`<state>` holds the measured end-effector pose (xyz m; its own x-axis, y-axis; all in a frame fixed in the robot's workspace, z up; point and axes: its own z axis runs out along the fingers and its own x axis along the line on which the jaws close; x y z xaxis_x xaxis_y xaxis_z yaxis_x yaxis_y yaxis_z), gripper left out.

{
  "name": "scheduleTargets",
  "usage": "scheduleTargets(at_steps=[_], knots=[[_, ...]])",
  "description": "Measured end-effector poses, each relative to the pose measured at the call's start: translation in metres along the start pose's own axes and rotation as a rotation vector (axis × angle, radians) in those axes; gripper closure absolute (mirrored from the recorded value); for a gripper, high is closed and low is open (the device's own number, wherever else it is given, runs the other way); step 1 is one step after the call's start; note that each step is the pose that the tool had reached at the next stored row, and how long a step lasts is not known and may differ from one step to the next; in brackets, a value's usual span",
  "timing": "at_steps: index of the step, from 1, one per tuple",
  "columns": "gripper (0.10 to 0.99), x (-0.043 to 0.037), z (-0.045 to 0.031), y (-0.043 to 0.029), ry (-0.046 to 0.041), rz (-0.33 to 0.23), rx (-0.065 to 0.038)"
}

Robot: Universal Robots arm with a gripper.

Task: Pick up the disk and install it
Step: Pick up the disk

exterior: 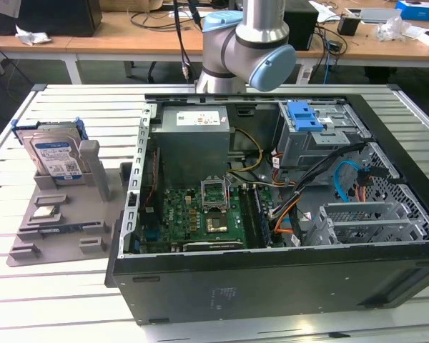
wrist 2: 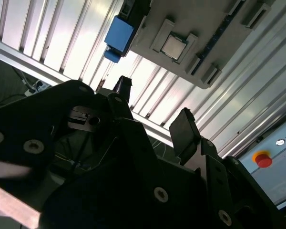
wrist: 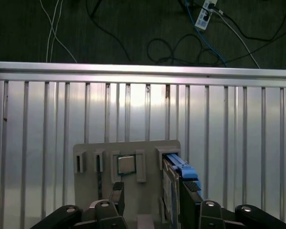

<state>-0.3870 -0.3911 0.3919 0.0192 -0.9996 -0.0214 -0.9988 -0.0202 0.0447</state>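
1. Noted open computer case [exterior: 272, 286] at three o'clock of grey holder [exterior: 93, 232].
2. Found the disk [exterior: 53, 153] upright in that holder; judged rigid, weighty, shock-sensitive, best gripped by blue bracket edges.
3. Saw gripper [wrist: 153, 191] with fingers spread, empty.

Arm [exterior: 244, 32]: smooth silver-grey cylindrical tube with rounded grey joint housings, each housing closed by a pale blue cap [exterior: 272, 66]. Gripper [wrist: 153, 187]: matte black in both wrist views, built of angular, overlapping linkage plates. Fingers [wrist 2: 182, 128]: two, black, flat and slab-like with squared tips. Screw heads [wrist 2: 155, 193]: round, silver, set at the plates' pivots.
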Motion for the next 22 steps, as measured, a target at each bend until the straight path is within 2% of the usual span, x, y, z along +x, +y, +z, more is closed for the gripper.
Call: scheduleTargets(at_steps=[7, 12, 16, 18, 22], knots=[[0.486, -0.0074, 0.0001, -0.0065, -0.0001, 0.000, 0.000], [0.486, -0.0147, 0.0005, -0.0139, 0.0003, 0.000, 0.000], [0.486, -0.0234, 0.0013, -0.0227, 0.0017, 0.000, 0.000], [0.486, -0.0252, 0.0032, -0.0241, 0.0024, 0.000, 0.000], [0.486, -0.0280, 0.0120, -0.0247, 0.0025, 0.000, 0.000]])
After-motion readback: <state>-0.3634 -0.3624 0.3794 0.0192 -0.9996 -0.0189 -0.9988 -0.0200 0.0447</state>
